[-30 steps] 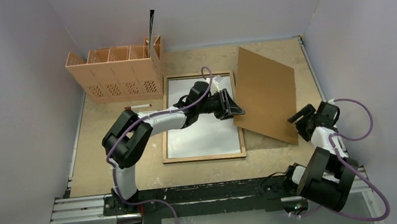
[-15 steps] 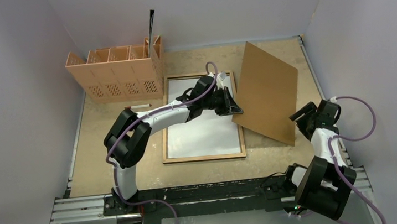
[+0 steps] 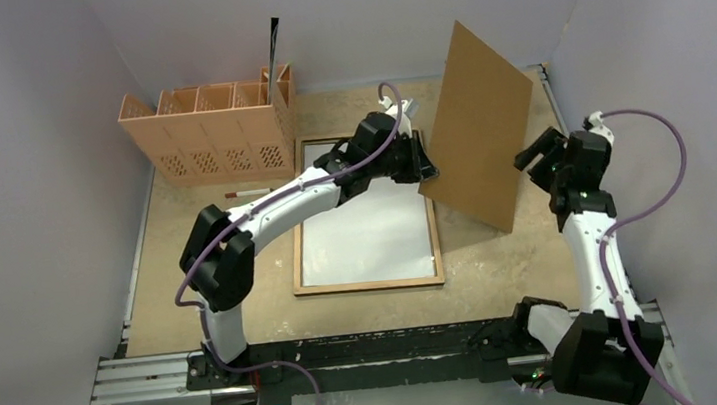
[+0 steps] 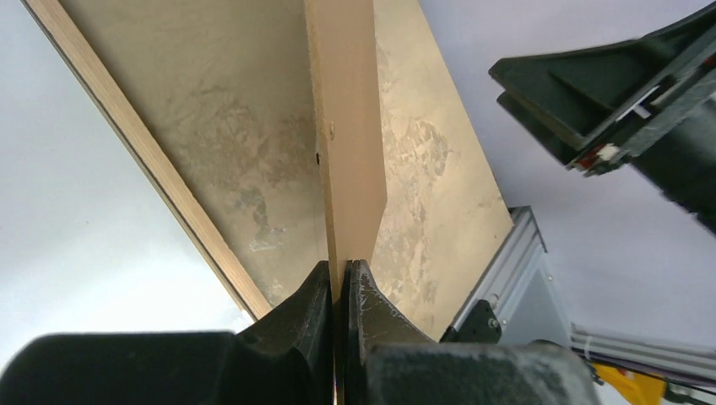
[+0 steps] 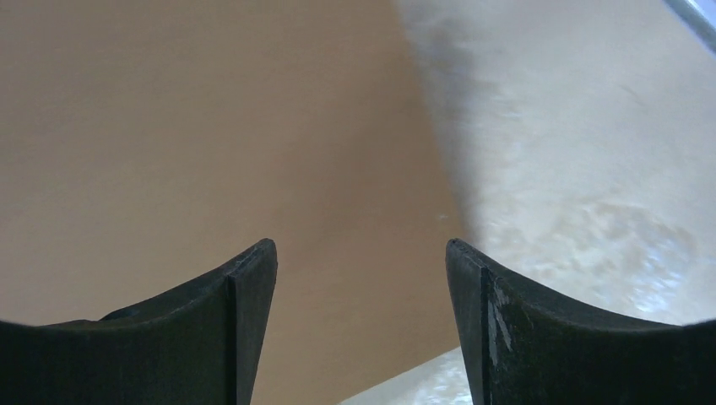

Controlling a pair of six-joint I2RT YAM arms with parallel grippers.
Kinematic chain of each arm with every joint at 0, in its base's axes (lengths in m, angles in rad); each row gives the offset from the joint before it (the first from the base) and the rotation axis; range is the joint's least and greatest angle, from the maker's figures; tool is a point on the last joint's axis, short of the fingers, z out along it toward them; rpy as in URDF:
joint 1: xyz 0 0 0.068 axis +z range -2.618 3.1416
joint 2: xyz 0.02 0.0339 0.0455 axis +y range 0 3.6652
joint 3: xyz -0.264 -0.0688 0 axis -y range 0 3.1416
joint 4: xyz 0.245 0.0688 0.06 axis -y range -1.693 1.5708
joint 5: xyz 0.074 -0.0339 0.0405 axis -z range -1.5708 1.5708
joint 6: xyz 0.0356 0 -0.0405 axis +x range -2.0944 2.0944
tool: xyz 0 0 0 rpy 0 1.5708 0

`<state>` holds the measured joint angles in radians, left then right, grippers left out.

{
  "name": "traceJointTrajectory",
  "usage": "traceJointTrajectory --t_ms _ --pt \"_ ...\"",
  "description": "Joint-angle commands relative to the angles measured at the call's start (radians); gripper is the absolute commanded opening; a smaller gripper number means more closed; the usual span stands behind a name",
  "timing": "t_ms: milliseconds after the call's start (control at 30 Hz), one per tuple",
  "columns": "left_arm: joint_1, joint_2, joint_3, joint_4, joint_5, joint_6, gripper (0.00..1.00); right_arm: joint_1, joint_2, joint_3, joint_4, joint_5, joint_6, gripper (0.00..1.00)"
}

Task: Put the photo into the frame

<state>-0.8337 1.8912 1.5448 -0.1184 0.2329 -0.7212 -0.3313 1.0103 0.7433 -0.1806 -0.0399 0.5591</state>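
The frame lies flat on the table with its light wood back up, and a white surface fills its opening. The photo's printed face is not in view. My left gripper is shut on the near-left edge of the plain brown backing board, which stands steeply tilted just right of the frame. In the left wrist view the board runs up from between the closed fingers, past the frame's wooden rail. My right gripper is open beside the board's right edge, facing its brown surface with nothing between its fingers.
An orange compartment rack stands at the back left with a dark thin item sticking up from it. A small pen lies in front of the rack. A metal rail borders the table's right side, with walls close around.
The left gripper shut on the board's edge and lifted it toward the back, so the board now stands much steeper. The right arm rose and moved back alongside the board's right edge.
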Motion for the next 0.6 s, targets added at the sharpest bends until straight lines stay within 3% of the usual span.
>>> traceJointTrajectory --t_ms 0,567 --pt "-0.056 -0.069 0.050 -0.037 -0.183 0.183 0.00 0.119 -0.015 0.172 -0.076 0.036 0.008 0.76" --pt "-0.193 -0.160 -0.063 0.024 -0.461 0.259 0.00 0.433 0.100 0.539 -0.191 0.102 0.031 0.80"
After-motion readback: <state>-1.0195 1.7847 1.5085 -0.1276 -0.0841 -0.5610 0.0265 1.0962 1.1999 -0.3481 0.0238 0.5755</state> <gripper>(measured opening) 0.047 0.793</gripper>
